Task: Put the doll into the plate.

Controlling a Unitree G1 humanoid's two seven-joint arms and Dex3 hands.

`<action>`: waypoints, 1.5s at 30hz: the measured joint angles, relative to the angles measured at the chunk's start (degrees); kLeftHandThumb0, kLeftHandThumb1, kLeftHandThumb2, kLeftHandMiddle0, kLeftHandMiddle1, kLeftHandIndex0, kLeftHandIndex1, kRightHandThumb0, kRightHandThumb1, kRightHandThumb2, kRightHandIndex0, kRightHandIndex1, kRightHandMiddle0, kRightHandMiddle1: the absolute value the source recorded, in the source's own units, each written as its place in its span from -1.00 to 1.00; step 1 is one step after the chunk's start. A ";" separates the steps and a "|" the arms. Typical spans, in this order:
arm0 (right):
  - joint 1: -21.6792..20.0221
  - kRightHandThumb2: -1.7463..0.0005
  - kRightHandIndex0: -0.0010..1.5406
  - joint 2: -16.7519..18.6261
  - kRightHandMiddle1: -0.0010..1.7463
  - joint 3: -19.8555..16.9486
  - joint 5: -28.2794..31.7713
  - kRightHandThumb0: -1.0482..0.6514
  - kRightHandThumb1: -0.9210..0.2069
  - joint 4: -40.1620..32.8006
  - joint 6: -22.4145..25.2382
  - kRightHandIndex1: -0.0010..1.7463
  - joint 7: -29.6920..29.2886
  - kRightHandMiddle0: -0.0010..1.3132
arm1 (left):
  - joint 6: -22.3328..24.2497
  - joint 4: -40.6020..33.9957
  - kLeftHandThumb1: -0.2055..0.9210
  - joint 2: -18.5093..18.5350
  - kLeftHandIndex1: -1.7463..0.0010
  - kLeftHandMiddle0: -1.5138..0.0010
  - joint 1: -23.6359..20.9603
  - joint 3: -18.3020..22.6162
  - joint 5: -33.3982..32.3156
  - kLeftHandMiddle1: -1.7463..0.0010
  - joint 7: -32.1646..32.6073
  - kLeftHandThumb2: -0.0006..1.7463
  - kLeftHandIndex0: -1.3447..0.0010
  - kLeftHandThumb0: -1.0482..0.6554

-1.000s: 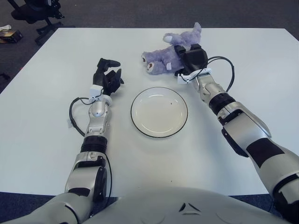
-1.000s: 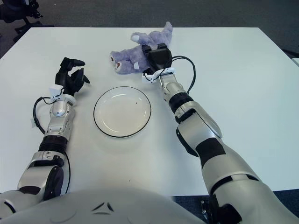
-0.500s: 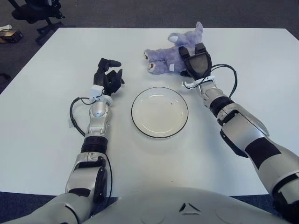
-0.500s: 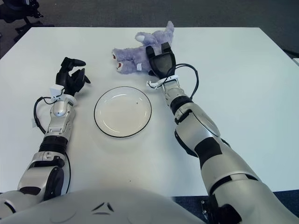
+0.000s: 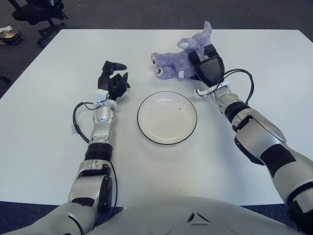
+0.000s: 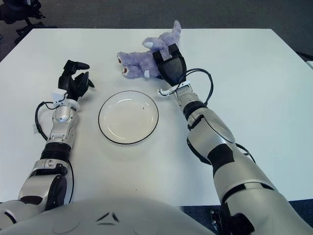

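The left hand (image 5: 112,81) shows left of the plate (image 5: 167,117), toward the bench's (image 5: 44,122) left side, its fingers half curled and grasping nothing. The plate sits empty near the middle of the bench. Beyond it, toward the far edge, the plush doll (image 5: 178,61) lies on its side, not yet in the plate. It is lilac, fuzzy, with pale foot pads facing left and one limb sticking up. It looks light, soft and squashy, unlikely to slip or break, so a squeeze around the thick body should hold better than a pinch on a floppy limb. The right hand (image 5: 209,68) is pressed against the doll's right end; whether its fingers have closed on it I cannot tell.
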 measured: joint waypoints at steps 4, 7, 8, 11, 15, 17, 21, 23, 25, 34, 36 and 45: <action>0.00 -0.17 -0.36 -0.33 0.78 0.45 0.01 0.23 -0.27 0.14 -0.89 0.98 -1.03 -0.42 | -0.02 -0.02 1.00 0.02 -0.77 -0.16 0.01 0.00 0.00 -1.00 0.11 -0.61 0.42 -0.18; 0.00 -0.19 -0.36 -0.41 0.79 0.56 0.02 0.23 -0.26 0.19 -1.04 0.99 -1.26 -0.42 | -0.06 -0.02 1.00 0.02 -0.77 -0.16 0.01 0.00 0.00 -1.00 0.15 -0.61 0.42 -0.18; 0.00 -0.25 -0.33 -0.43 0.81 0.57 0.05 0.23 -0.19 0.21 -1.28 0.99 -1.53 -0.41 | -0.07 -0.01 1.00 0.03 -0.77 -0.16 0.01 0.00 0.00 -1.00 0.15 -0.61 0.42 -0.18; 0.08 -0.35 -0.27 -0.83 0.85 0.27 0.47 0.23 -0.08 0.18 -4.46 1.00 -3.57 -0.39 | -0.14 0.00 1.00 0.03 -0.77 -0.16 0.00 -0.01 0.00 -1.00 0.15 -0.61 0.42 -0.18; 0.57 -0.42 -0.22 -1.14 0.86 -0.15 0.79 0.23 0.00 0.14 -7.91 1.00 -6.90 -0.36 | -0.23 0.02 1.00 0.09 -0.77 -0.16 0.02 0.01 0.00 -1.00 0.16 -0.61 0.42 -0.18; 0.94 -0.43 -0.21 -1.11 0.86 -0.30 0.81 0.23 0.02 0.15 -8.55 1.00 -7.76 -0.35 | -0.33 0.02 1.00 0.09 -0.77 -0.15 0.02 0.00 0.00 -1.00 0.16 -0.61 0.42 -0.18; 1.12 -0.44 -0.20 -1.09 0.86 -0.55 0.83 0.23 0.03 0.17 -9.04 1.00 -8.28 -0.35 | -0.37 0.02 1.00 0.09 -0.77 -0.15 0.02 0.01 0.00 -1.00 0.16 -0.61 0.42 -0.18; 1.15 -0.14 -0.04 -1.07 0.81 -1.04 0.97 0.01 -0.24 0.17 -9.32 1.00 -8.87 -0.27 | -0.40 0.01 1.00 0.09 -0.77 -0.15 0.01 -0.01 0.00 -1.00 0.16 -0.61 0.42 -0.18; 1.27 0.04 0.04 -1.03 0.77 -1.89 1.60 -0.10 -0.40 0.15 -10.02 1.00 -10.39 -0.23 | -0.44 -0.02 1.00 0.08 -0.77 -0.15 -0.01 -0.01 0.00 -1.00 0.16 -0.61 0.42 -0.18; 1.58 0.02 0.15 -0.85 0.84 -6.93 5.97 -0.22 -0.41 -0.01 -14.77 1.00 -13.10 -0.23 | -0.46 -0.07 1.00 0.09 -0.77 -0.15 0.00 -0.01 0.02 -1.00 0.17 -0.61 0.42 -0.18; 1.63 0.01 0.15 -0.85 0.84 -7.33 6.32 -0.23 -0.40 -0.01 -15.07 1.00 -13.17 -0.23 | -0.47 -0.07 1.00 0.09 -0.77 -0.15 0.00 -0.01 0.03 -1.00 0.17 -0.61 0.42 -0.18; 4.37 0.78 0.20 1.27 0.99 -20.85 21.95 0.16 -0.97 -2.02 -34.08 1.00 -5.73 0.05 | -0.49 -0.20 1.00 0.21 -0.77 -0.15 -0.17 0.00 0.02 -1.00 0.17 -0.61 0.42 -0.18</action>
